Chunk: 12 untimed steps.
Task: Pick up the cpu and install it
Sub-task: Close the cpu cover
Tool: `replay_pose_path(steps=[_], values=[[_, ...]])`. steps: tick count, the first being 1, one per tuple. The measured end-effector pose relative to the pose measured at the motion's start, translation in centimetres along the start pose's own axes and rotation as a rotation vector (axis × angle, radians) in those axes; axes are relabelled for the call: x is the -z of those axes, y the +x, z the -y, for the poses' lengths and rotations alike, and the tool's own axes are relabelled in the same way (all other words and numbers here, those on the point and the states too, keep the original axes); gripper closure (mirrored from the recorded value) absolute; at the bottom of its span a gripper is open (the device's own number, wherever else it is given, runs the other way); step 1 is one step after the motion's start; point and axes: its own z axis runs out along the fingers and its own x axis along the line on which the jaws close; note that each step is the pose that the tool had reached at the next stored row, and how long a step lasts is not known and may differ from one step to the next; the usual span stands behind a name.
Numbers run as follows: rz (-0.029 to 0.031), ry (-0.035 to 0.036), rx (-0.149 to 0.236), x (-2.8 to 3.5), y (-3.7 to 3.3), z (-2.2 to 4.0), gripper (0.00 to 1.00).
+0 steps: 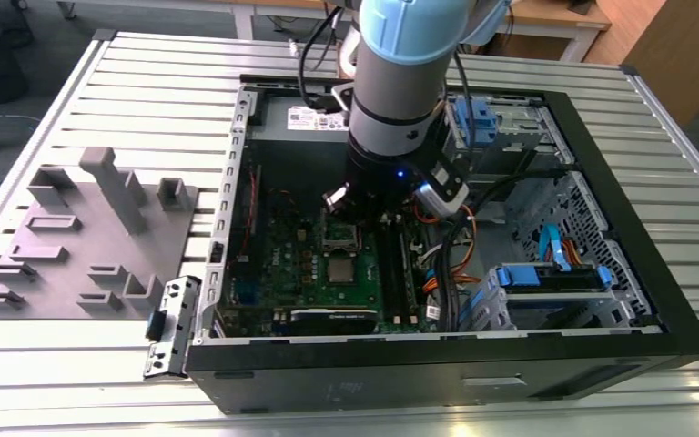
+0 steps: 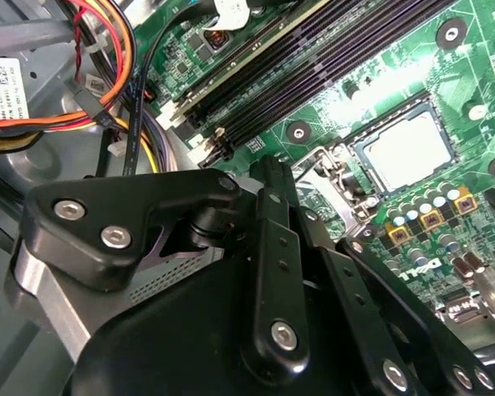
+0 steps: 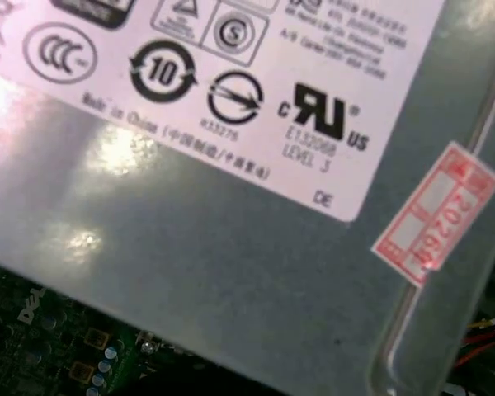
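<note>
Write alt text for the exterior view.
A robot arm reaches down into an open computer case lying on a slatted metal table, its end just above the green motherboard. The cpu lies on that board, and a grey plastic tray sits at the exterior view's left.

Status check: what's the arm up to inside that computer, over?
Gripper over green board. Chip flat in its socket, apart from gripper. Nothing covering chip.

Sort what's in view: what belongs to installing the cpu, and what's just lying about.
Job: cpu, lying on the green motherboard; claw.
Lying about: grey tray; power supply; coloured wires; memory slots.
</note>
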Motion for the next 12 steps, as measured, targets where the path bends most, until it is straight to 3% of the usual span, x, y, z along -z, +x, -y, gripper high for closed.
replay_pose_path(steps=[12], values=[[0.0052, 0.0024, 0.000, -0.07, 0.51, -0.37, 0.89]])
